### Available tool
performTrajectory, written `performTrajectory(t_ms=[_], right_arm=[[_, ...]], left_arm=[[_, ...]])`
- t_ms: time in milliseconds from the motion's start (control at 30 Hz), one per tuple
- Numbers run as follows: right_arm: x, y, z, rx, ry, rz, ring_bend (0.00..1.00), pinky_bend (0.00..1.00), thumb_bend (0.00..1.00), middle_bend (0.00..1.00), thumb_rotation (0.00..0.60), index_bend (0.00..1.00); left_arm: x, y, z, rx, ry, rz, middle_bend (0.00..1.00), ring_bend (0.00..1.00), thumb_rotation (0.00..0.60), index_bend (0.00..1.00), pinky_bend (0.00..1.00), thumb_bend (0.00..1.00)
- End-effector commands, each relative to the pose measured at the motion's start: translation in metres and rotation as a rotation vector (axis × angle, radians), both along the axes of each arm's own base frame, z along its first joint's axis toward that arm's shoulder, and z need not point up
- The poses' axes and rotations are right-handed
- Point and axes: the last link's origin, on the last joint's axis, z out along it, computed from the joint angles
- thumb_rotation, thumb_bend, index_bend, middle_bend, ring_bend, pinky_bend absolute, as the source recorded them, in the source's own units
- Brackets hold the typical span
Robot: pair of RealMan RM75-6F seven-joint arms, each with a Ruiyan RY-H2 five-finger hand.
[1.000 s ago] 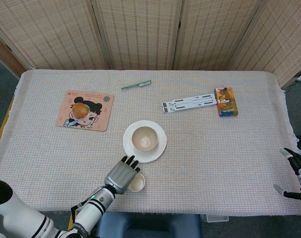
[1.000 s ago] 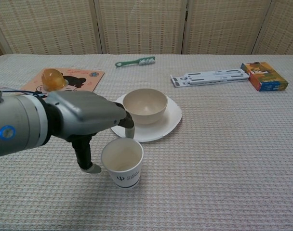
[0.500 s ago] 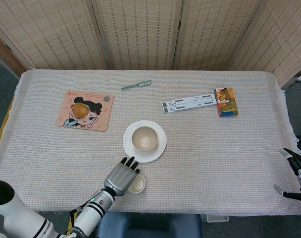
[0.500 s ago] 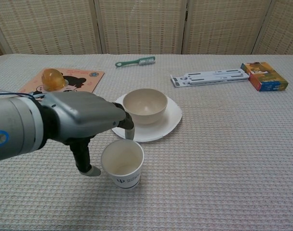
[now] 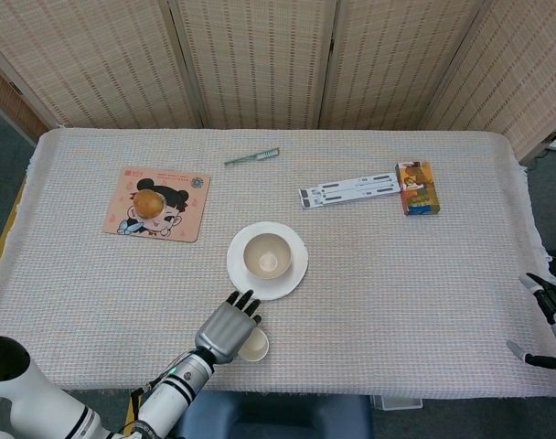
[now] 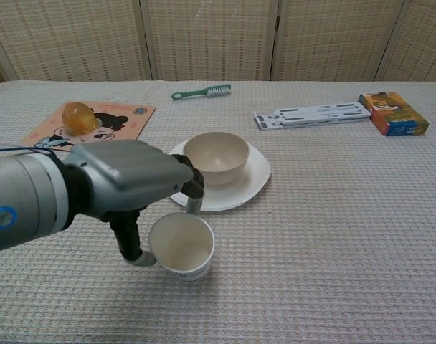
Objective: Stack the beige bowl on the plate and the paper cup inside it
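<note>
With the beige bowl (image 6: 216,156) already sitting on the round white plate (image 6: 255,174), only the white paper cup (image 6: 181,246) is left; it stands on the woven table cloth (image 6: 333,215) just in front of the plate, tipped slightly toward the camera

Left hand (image 6: 135,185) is wrapped round the cup: thumb low on the near-left wall, one fingertip on the far rim. Looks like contact, but I can't tell if the grip is firm

Risks, my read:
- thin cup wall, so a hard squeeze dents it or pops it out
- pinch sits to one side, so a lift could swing the cup and drop it
- plate edge is right behind, so a low carry could clip the plate or nudge the bowl off centre

Chest view shows the thumb, the tilt and the cup interior. Head view hides part of the cup under the hand, but shows the right hand (image 5: 550,305), fingers spread and holding nothing, at the table's far right edge
</note>
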Motion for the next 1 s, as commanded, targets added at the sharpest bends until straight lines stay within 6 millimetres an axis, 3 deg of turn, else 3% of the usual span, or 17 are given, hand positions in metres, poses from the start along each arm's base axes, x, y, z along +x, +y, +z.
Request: performTrajectory(t_ms=[33, 333, 1000], right_arm=[[0.0, 0.0, 0.0, 0.0, 0.0, -0.001, 0.0, 0.0, 0.23, 0.0, 0.6, 0.0], [-0.001, -0.002, -0.001, 0.002, 0.006, -0.013, 0.0, 0.0, 0.23, 0.0, 0.6, 0.0], [-0.013, -0.02, -0.01, -0.004, 0.049, -0.112, 0.0, 0.0, 0.23, 0.0, 0.6, 0.0]], left_arm=[[0.0, 0.001, 0.001, 0.003, -0.004, 0.002, 0.16, 0.0, 0.6, 0.51, 0.16, 0.25], [0.003, 0.013, 0.009, 0.008, -0.031, 0.033, 0.17, 0.0, 0.6, 0.53, 0.16, 0.25], [0.005, 0.095, 0.076, 0.052, -0.139, 0.201, 0.18, 0.0, 0.6, 0.54, 0.16, 0.25]])
